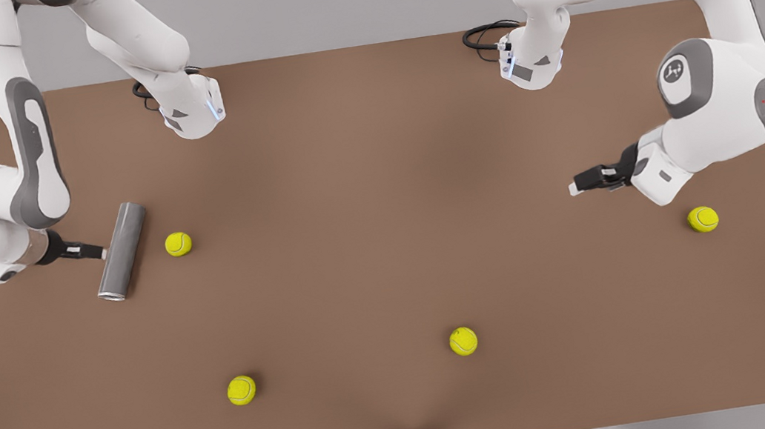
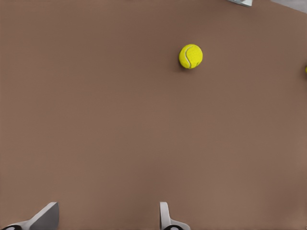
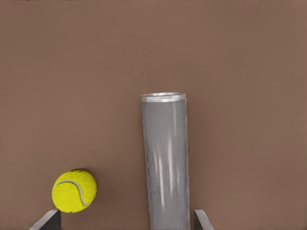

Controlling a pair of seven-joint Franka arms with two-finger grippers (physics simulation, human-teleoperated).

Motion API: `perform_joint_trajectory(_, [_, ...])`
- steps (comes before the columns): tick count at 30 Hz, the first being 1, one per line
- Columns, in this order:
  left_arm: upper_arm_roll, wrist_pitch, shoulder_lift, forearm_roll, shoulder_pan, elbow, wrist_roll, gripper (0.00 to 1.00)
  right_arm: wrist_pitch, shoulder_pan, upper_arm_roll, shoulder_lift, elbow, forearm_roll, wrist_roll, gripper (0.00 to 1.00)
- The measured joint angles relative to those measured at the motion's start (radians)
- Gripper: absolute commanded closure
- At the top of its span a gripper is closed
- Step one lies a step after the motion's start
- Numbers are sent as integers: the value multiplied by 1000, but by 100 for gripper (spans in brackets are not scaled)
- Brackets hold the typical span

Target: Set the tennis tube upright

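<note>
No readable text — none anywhere

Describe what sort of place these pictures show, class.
Probably a simulated robot test bench: a bare brown table, two white arms, scattered tennis balls, and a grey tennis tube lying between the right gripper jaws.

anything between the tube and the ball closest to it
No, just bare table between the tennis tube and the ball, per the front view.
</note>
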Motion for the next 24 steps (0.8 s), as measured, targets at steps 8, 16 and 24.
perform_joint_trajectory(8, [2,0,2,-8,-1,1,0,0,227,-5,2,-14,-191,-14,-35,0])
perform_joint_trajectory(16, [-13,-5,-8,21,-9,32,2,0,364,-53,1,42,-237,-15,-109,0])
perform_joint_trajectory(24, [-44,12,-4,132,-20,81,-3,0,473,-73,2,85,-278,-14,-134,0])
